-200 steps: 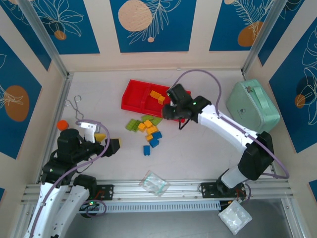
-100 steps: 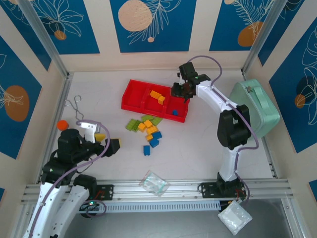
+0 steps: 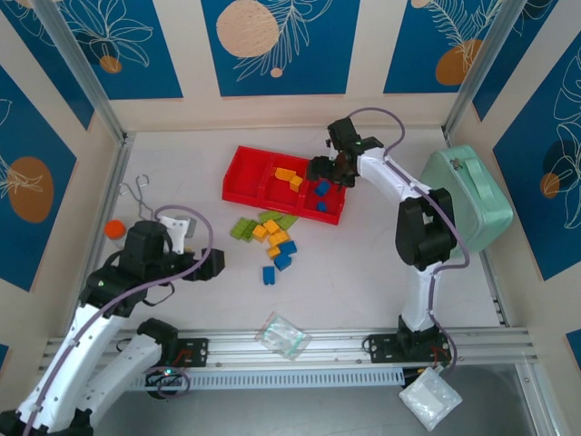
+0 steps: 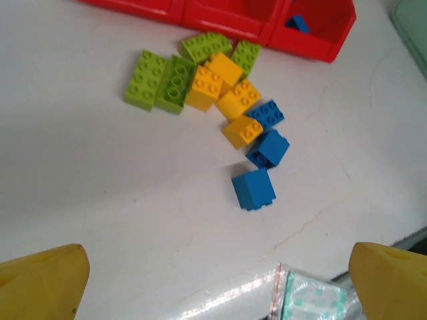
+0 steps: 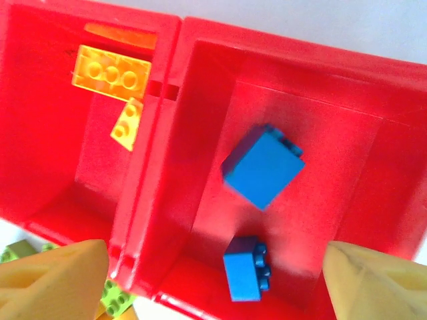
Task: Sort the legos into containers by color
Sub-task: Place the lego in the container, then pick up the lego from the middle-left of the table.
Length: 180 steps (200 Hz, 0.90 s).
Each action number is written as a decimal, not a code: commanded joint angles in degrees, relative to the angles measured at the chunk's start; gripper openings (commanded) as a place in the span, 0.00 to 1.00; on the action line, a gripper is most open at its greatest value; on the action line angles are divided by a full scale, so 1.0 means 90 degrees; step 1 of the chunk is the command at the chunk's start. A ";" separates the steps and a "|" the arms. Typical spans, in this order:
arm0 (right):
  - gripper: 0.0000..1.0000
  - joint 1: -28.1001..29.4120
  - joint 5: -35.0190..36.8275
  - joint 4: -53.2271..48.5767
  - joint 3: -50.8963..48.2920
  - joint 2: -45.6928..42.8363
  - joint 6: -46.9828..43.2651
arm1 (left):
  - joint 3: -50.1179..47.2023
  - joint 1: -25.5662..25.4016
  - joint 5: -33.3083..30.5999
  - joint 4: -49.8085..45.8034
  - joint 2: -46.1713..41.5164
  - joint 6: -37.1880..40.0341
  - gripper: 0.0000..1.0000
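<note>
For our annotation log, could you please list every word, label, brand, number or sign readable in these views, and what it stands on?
No text can be read anywhere.
The clear plastic bag: pale green print, too blurred to read.
The orange strip inside the red tray: no legible characters.
The mint-green case: no writing visible.

I count four green legos (image 4: 143, 80), six orange-yellow legos (image 4: 238, 100), five blue legos (image 4: 253, 189), one red tray (image 3: 243, 182), two clear bags (image 3: 283, 336).
</note>
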 commanded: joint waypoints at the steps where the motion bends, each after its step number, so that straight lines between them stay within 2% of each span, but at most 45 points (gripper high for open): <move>1: 0.88 0.0001 -0.0308 -0.0229 -0.0174 -0.1001 0.0094 | -0.0059 -0.0646 -0.0627 -0.0086 0.0054 -0.0892 0.99; 33: 1.00 0.0146 -0.0303 -0.0256 -0.1149 -0.2301 0.0225 | -0.0547 -0.1626 -0.1273 0.0403 0.0408 -0.1565 0.99; 56: 0.99 0.0172 -0.0343 -0.0298 -0.2131 -0.3390 0.0408 | -0.0436 -0.2308 -0.2052 0.0485 0.1307 -0.1764 1.00; 90: 0.99 0.0158 -0.0329 -0.0241 -0.3622 -0.4925 0.0652 | 0.0106 -0.2845 -0.2174 0.0977 0.3099 -0.1541 0.98; 132: 0.99 -0.0021 -0.0363 -0.0515 -0.4558 -0.5894 0.0610 | 0.0547 -0.2946 -0.2008 0.1479 0.4533 -0.1444 0.94; 163: 0.99 -0.0145 -0.0742 -0.0379 -0.4933 -0.6026 0.0575 | 0.0678 -0.2946 -0.2005 0.1903 0.5327 -0.1323 0.94; 180: 0.99 -0.0149 -0.0795 -0.0370 -0.5007 -0.6005 0.0592 | 0.0762 -0.2948 -0.1971 0.2121 0.5709 -0.1317 0.91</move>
